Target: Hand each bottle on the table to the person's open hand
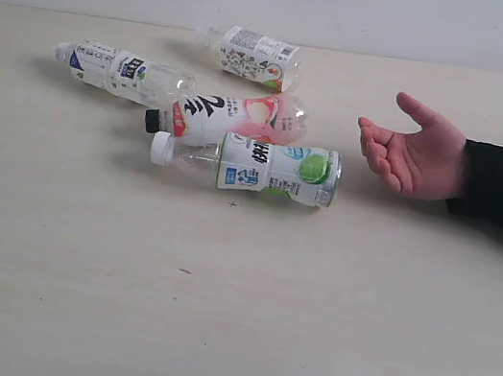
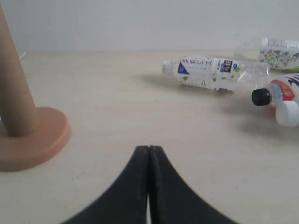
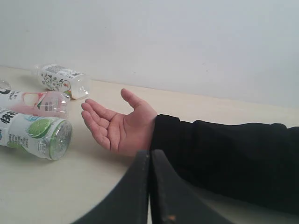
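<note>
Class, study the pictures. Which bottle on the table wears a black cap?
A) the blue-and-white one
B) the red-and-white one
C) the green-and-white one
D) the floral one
B: the red-and-white bottle ends in a black cap; the green-and-white bottle beside it has a white cap.

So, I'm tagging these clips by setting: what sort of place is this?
Probably a robot test bench, not a home: a pale wood-grain table before a plain white wall, a green bottle, pink bottle, blue bottle and floral bottle lying on their sides, and a person's open hand beside them.
</note>
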Controlling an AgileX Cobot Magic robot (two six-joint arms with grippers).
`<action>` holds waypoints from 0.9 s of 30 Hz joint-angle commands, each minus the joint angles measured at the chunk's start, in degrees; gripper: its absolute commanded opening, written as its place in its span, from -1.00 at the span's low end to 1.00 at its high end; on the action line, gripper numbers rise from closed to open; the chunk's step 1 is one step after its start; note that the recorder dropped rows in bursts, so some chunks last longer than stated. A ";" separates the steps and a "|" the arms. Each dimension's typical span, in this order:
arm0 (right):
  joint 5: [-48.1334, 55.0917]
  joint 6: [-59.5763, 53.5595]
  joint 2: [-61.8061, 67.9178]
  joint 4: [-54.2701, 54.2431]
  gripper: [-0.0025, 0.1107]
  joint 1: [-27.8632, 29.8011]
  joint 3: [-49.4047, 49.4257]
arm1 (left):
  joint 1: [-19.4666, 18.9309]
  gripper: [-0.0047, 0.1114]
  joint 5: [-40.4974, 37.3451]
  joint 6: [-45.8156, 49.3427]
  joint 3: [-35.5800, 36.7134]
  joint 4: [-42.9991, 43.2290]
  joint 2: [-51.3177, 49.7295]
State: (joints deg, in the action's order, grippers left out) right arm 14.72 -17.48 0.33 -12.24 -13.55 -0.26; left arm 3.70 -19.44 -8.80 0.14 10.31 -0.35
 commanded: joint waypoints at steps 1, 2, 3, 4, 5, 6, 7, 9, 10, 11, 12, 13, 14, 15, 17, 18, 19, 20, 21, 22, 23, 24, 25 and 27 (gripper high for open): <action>-0.68 -0.22 -0.33 0.15 -0.96 0.20 0.26 | 0.30 -0.92 10.96 -0.49 -0.14 0.43 0.35; -0.68 -0.22 -0.33 0.15 -0.96 0.20 0.26 | 0.30 -0.92 13.48 -0.49 -0.14 0.43 0.35; -0.68 -0.22 -0.33 0.15 -0.96 0.20 0.26 | 0.30 -0.92 15.71 -0.49 -0.14 0.43 0.35; -0.68 -0.22 -0.33 0.15 -0.96 0.20 0.26 | 0.30 -0.92 17.26 -0.49 -0.14 0.43 0.35; -0.68 -0.22 -0.33 0.15 -0.96 0.20 0.26 | 0.30 -0.92 18.32 -0.49 -0.14 0.43 0.35; -0.68 -0.22 -0.33 0.15 -0.96 0.20 0.26 | 0.30 -0.92 18.92 -0.49 -0.14 0.43 0.35; -0.68 -0.22 -0.33 0.15 -0.96 0.20 0.26 | 0.30 -0.92 19.07 -0.49 -0.14 0.43 0.35; -0.68 -0.22 -0.33 0.15 -0.96 0.20 0.26 | 0.30 -0.92 23.42 -2.76 -0.14 -0.96 0.35; -0.68 -0.22 -0.33 0.15 -0.96 0.20 0.26 | 0.30 -0.92 26.17 -6.86 -0.14 -1.90 0.35; -0.68 -0.22 -0.33 0.15 -0.96 0.20 0.26 | 0.30 -0.92 29.08 -11.57 -0.14 -1.92 0.35; -0.68 -0.22 -0.33 0.15 -0.96 0.20 0.26 | 0.30 -0.92 32.17 -14.49 -0.14 -1.92 0.35; -0.68 -0.22 -0.33 0.15 -0.96 0.20 0.26 | 0.30 -0.92 35.59 -17.48 -0.14 -1.92 0.35; -0.68 -0.22 -0.33 0.15 -0.96 0.20 0.26 | 0.30 -0.92 38.88 -19.12 -0.14 -1.92 0.35; -0.68 -0.22 -0.33 0.15 -0.96 0.20 0.26 | 0.30 -0.92 42.11 -19.33 -0.14 -1.92 0.35; -0.68 -0.22 -0.33 0.15 -0.96 0.20 0.26 | 0.30 -0.92 48.43 -19.33 -0.14 -1.66 0.35; -0.68 -0.22 -0.33 0.15 -0.96 0.20 0.26 | 0.30 -0.92 52.10 -19.33 -0.14 -1.40 0.35; -0.68 -0.22 -0.33 0.15 -0.96 0.20 0.26 | 0.30 -0.92 55.06 -19.33 -0.14 -0.79 0.35; -0.68 -0.22 -0.33 0.15 -0.96 0.20 0.26 | 0.30 -0.92 58.97 -19.33 -0.14 -0.34 0.35; -0.68 -0.22 -0.33 0.15 -0.96 0.20 0.26 | 0.30 -0.92 62.25 -19.33 -0.14 -0.20 0.35; -0.68 -0.22 -0.33 0.15 -0.96 0.20 0.26 | 0.30 -0.92 64.60 -19.10 -0.14 -0.20 0.35; -0.68 -0.22 -0.33 0.15 -0.96 0.20 0.26 | 0.30 -0.92 67.37 -18.58 -0.14 -0.87 0.35; -0.68 -0.22 -0.33 0.15 -0.96 0.20 0.26 | 0.30 -0.92 69.92 -18.35 -0.14 -1.68 0.35; -0.68 -0.22 -0.33 0.15 -0.96 0.20 0.26 | 0.30 -0.92 71.68 -18.21 -0.14 -2.09 0.35; -0.68 -0.12 -0.33 0.15 -0.96 0.20 0.26 | 0.30 -0.92 71.63 -15.12 -3.64 -4.33 0.35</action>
State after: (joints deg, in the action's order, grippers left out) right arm 14.72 -17.48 0.33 -12.24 -13.55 -0.26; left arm 3.70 49.89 -26.52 -0.47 8.24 -0.16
